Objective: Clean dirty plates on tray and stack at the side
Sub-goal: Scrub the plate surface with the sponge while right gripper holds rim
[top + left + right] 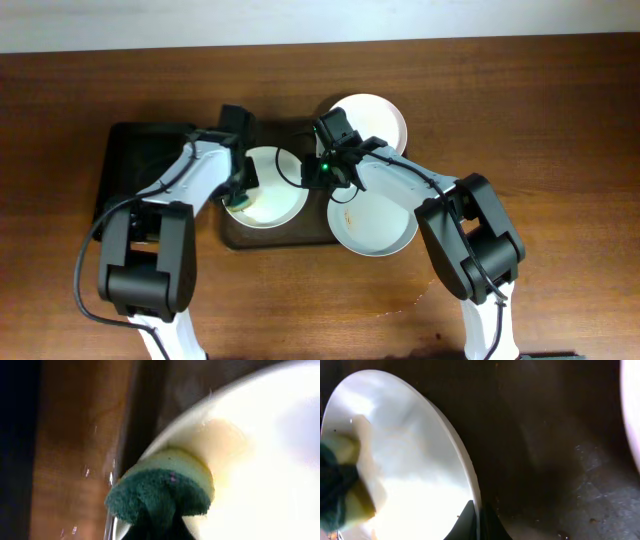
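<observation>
— Left pincer (240, 188): clamped shut on a green-and-yellow sponge (160, 490), pressed against the left rim of a white plate (275, 195).
— And the right pincer (328, 172)?
— Closed too, pinching the same plate's right rim between its fingers.
— Whereabouts of that plate?
— Lying on the left half of the dark brown tray (235, 238), between both arms.
— Other plates?
— Second plate (380, 115) at the tray's far right corner, clean-looking. Third plate (378, 228) just in front of it, brownish smear near its left edge, reaching past the tray's near rim.
— Anything beside the tray?
— Smaller black tray (140, 150) close by on the left, on the wooden table (560, 120).
</observation>
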Controlling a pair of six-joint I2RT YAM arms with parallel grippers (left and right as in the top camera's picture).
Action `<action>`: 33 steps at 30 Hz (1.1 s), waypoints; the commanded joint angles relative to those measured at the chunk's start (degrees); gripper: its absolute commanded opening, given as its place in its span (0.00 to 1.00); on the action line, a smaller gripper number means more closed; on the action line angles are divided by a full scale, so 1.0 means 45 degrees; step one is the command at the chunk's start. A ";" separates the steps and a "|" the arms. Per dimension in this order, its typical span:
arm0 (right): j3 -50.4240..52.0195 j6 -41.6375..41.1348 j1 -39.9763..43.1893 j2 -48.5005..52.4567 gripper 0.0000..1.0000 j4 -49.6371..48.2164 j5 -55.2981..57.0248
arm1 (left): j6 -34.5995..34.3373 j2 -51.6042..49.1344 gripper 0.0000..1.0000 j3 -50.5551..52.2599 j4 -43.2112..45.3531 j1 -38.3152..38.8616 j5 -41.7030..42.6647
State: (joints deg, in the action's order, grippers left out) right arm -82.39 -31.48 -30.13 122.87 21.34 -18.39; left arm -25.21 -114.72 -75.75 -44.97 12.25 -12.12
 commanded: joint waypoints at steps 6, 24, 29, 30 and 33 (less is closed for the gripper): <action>-0.0097 -0.0073 0.0049 0.0092 0.04 -0.0180 -0.0053 | -0.2832 -0.0593 0.01 0.1880 0.1501 0.2623 -0.3385; -0.0097 -0.0073 0.0049 0.0092 0.04 -0.0141 -0.0005 | 0.0267 -0.0593 0.01 0.2846 0.7470 0.0306 0.0495; -0.0097 -0.0073 0.0049 0.0092 0.04 -0.0136 -0.0316 | 0.1307 -0.0593 0.01 0.2841 0.4920 -0.0039 0.4760; -0.0097 -0.0073 0.0049 0.0092 0.04 -0.0131 -0.0359 | 0.1821 -0.0593 0.01 0.2837 0.4459 -0.0223 0.5882; -0.0087 -0.0073 0.0049 0.0092 0.04 -0.0131 -0.0355 | 0.2783 -0.0593 0.01 0.2837 0.3366 -0.0845 0.8641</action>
State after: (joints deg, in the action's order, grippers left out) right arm -82.41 -32.80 -30.06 122.96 20.53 -18.55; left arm -19.00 -111.98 -67.18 -23.55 10.66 6.44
